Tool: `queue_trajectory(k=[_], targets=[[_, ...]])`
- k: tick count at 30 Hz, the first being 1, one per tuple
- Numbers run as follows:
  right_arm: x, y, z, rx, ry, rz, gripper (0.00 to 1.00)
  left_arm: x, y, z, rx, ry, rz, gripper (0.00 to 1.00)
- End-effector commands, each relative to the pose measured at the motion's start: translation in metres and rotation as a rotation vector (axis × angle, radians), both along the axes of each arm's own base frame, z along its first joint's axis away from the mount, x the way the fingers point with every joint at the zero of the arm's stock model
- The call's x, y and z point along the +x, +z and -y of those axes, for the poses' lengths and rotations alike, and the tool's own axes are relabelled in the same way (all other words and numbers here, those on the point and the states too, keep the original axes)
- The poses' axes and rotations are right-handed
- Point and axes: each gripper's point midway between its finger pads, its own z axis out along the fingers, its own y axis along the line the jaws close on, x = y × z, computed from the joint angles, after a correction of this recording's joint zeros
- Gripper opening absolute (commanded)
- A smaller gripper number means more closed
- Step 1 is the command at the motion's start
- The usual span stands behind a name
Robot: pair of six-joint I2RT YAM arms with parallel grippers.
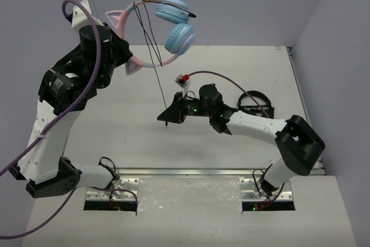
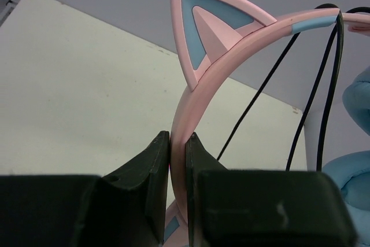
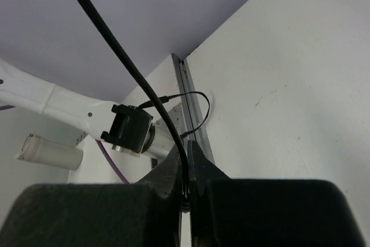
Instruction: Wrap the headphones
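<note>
One set of headphones (image 1: pixel 144 63), left of centre, with two ear cups (image 1: pixel 170 10) (image 1: pixel 180 37), two cat ears (image 1: pixel 117 17) (image 1: pixel 133 69) and one black cord (image 1: pixel 160 85). Two robot arms, the left arm (image 1: pixel 52 137) and the right arm (image 1: pixel 260 125). Two grippers, the left gripper (image 2: pixel 178 138) and the right gripper (image 3: pixel 186 146). Two purple cables (image 1: pixel 95 56) (image 1: pixel 225 79). One table (image 1: pixel 243 62). One dark loop (image 1: pixel 257 98), far right, partly hidden.

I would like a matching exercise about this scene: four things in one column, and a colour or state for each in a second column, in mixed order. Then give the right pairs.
Column one:
1. left gripper
2. right gripper
3. ear cups
4. cat ear

Column two:
A. light blue
B. shut on the cord
C. pink with a blue inside
D. shut on the headband

Pairs: 1-D, 2-B, 3-A, 4-C.
</note>
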Motion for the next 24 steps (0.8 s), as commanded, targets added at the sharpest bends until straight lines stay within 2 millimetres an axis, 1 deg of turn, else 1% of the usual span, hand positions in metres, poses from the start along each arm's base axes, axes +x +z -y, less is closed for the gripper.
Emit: queue_trajectory(k=[1, 2, 3, 4, 5, 6, 7, 8, 9, 10, 11, 12, 13, 14, 15, 16, 17, 18, 19, 20, 21, 22, 23, 24], targets=[[-0.016, 0.020, 0.010, 0.051, -0.009, 0.051, 0.01, 0.008, 0.035, -0.010, -0.133, 0.089, 0.135, 0.00], [-0.017, 0.016, 0.013, 0.035, -0.019, 0.045, 0.01, 0.013, 0.031, -0.012, -0.127, 0.094, 0.124, 0.00], [-0.019, 0.011, 0.017, 0.009, -0.029, 0.060, 0.01, 0.024, 0.024, -0.021, -0.114, 0.127, 0.105, 0.00], [-0.020, 0.009, 0.020, -0.014, -0.045, 0.070, 0.01, 0.034, 0.010, -0.016, -0.109, 0.088, 0.069, 0.00], [-0.018, 0.006, 0.029, -0.062, -0.093, 0.088, 0.01, 0.043, 0.002, -0.019, -0.110, 0.084, 0.047, 0.00], [-0.017, 0.005, 0.034, -0.080, -0.114, 0.096, 0.01, 0.054, -0.017, -0.027, -0.106, 0.096, 0.004, 0.00], [-0.018, 0.000, 0.040, -0.116, -0.134, 0.089, 0.01, 0.059, -0.025, -0.029, -0.098, 0.103, -0.014, 0.01], [-0.016, 0.007, 0.049, -0.117, -0.167, 0.128, 0.01, 0.065, -0.029, -0.029, -0.092, 0.105, -0.017, 0.01], [-0.018, 0.004, 0.054, -0.145, -0.175, 0.123, 0.01, 0.071, -0.041, -0.032, -0.084, 0.115, -0.039, 0.00], [-0.017, 0.009, 0.057, -0.150, -0.182, 0.140, 0.01, 0.074, -0.047, -0.034, -0.080, 0.121, -0.055, 0.00], [-0.021, 0.016, 0.058, -0.145, -0.168, 0.158, 0.01, 0.081, -0.056, -0.034, -0.077, 0.128, -0.080, 0.00], [-0.024, 0.019, 0.058, -0.150, -0.157, 0.167, 0.01, 0.085, -0.060, -0.034, -0.073, 0.130, -0.092, 0.00], [-0.029, 0.016, 0.059, -0.178, -0.142, 0.162, 0.01, 0.088, -0.065, -0.035, -0.064, 0.141, -0.104, 0.00], [-0.035, 0.029, 0.054, -0.172, -0.118, 0.207, 0.01, 0.094, -0.074, -0.035, -0.051, 0.154, -0.125, 0.00], [-0.038, 0.032, 0.052, -0.181, -0.108, 0.223, 0.01, 0.098, -0.082, -0.035, -0.038, 0.161, -0.144, 0.00], [-0.045, 0.041, 0.048, -0.202, -0.078, 0.259, 0.01, 0.103, -0.091, -0.039, -0.009, 0.187, -0.166, 0.00], [-0.049, 0.047, 0.046, -0.211, -0.062, 0.278, 0.01, 0.104, -0.095, -0.042, 0.003, 0.202, -0.175, 0.00], [-0.054, 0.042, 0.047, -0.256, -0.038, 0.270, 0.01, 0.106, -0.105, -0.045, 0.024, 0.223, -0.189, 0.00], [-0.058, 0.060, 0.042, -0.243, -0.014, 0.327, 0.01, 0.108, -0.112, -0.048, 0.056, 0.227, -0.203, 0.00], [-0.059, 0.065, 0.041, -0.258, -0.001, 0.347, 0.01, 0.108, -0.128, -0.048, 0.083, 0.224, -0.237, 0.00], [-0.061, 0.061, 0.045, -0.304, 0.009, 0.348, 0.01, 0.112, -0.132, -0.048, 0.099, 0.218, -0.231, 0.00], [-0.058, 0.081, 0.044, -0.295, 0.013, 0.411, 0.01, 0.112, -0.141, -0.047, 0.142, 0.193, -0.250, 0.00], [-0.057, 0.087, 0.045, -0.309, 0.024, 0.439, 0.01, 0.112, -0.166, -0.044, 0.178, 0.161, -0.300, 0.00], [-0.058, 0.080, 0.051, -0.372, 0.044, 0.441, 0.01, 0.118, -0.171, -0.028, 0.168, 0.066, -0.288, 0.00]])
